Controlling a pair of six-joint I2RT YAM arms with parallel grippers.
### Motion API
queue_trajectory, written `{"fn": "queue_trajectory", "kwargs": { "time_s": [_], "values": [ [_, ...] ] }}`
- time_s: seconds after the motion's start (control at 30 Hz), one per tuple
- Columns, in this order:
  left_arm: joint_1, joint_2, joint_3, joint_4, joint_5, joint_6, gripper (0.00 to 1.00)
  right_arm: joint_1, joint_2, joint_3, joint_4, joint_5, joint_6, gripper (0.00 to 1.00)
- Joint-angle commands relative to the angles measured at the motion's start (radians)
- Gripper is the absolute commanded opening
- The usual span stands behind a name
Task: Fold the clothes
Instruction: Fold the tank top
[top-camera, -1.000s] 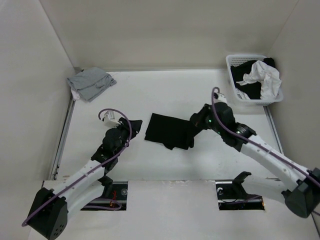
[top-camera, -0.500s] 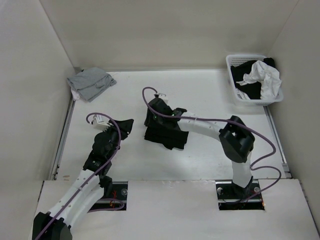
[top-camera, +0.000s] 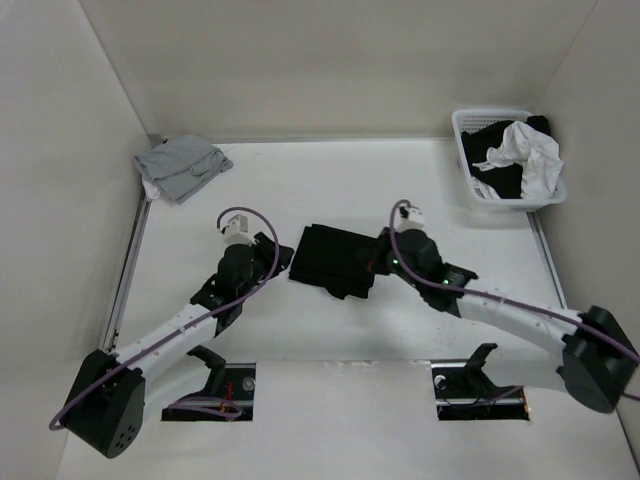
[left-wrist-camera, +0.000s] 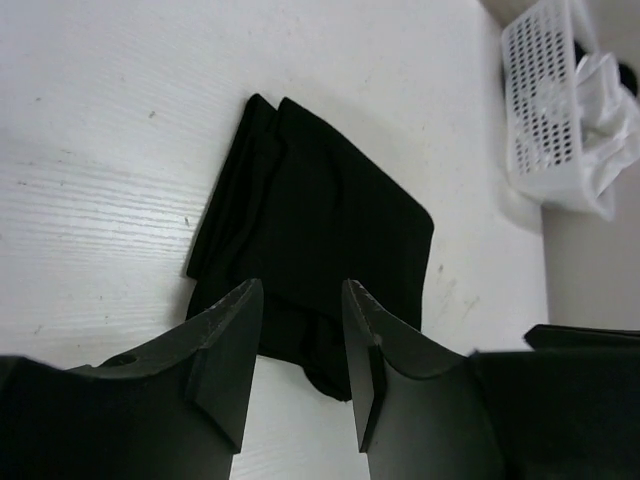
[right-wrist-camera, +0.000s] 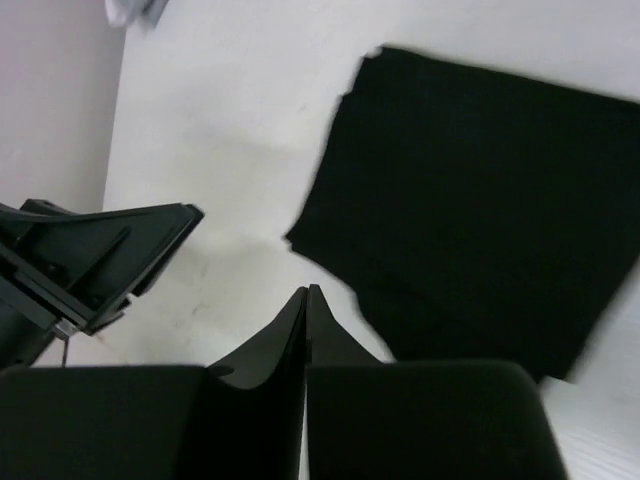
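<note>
Though one near edge looks lumpy, the clothes (top-camera: 335, 260) lie on the table (top-camera: 300, 180) folded into a compact rectangle, so little seems left. Beside them the left gripper (left-wrist-camera: 300, 340) hovers, jaws apart and empty; the right gripper (right-wrist-camera: 305, 300) is pinched closed on nothing.

Open table (top-camera: 330, 185) lies beyond the garment (top-camera: 335, 260), between the grey cloth (top-camera: 182, 167) and the basket (top-camera: 462, 140). The left gripper (top-camera: 282, 251) and right gripper (top-camera: 377, 262) crowd the garment's two sides. Walls (top-camera: 100, 150) bound the table.
</note>
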Motion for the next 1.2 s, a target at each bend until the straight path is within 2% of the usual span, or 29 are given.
{"fn": "queue_trajectory", "kwargs": {
  "time_s": [0.0, 0.1, 0.17, 0.27, 0.37, 0.53, 1.17],
  "values": [
    [-0.018, 0.055, 0.080, 0.001, -0.027, 0.086, 0.37, -0.097, -0.180, -0.199, 0.148, 0.057, -0.061, 0.03],
    [0.008, 0.049, 0.083, -0.027, -0.032, 0.095, 0.41, -0.250, -0.333, -0.331, 0.189, 0.059, -0.060, 0.14],
    [0.037, 0.024, 0.083, -0.045, -0.036, 0.105, 0.43, -0.362, -0.390, -0.379, 0.221, 0.038, -0.064, 0.27],
    [0.084, -0.009, 0.086, -0.090, -0.059, 0.120, 0.47, -0.488, -0.392, -0.406, 0.286, 0.013, -0.067, 0.54],
    [0.144, -0.010, 0.095, -0.134, -0.056, 0.135, 0.49, -0.562, -0.343, -0.440, 0.361, 0.015, -0.070, 0.68],
    [0.206, 0.029, 0.072, -0.140, -0.048, 0.125, 0.51, -0.584, -0.254, -0.500, 0.445, 0.018, -0.043, 0.71],
    [0.138, 0.129, 0.098, -0.085, -0.048, 0.163, 0.51, -0.579, -0.251, -0.491, 0.445, -0.002, -0.047, 0.71]
  ]
}}
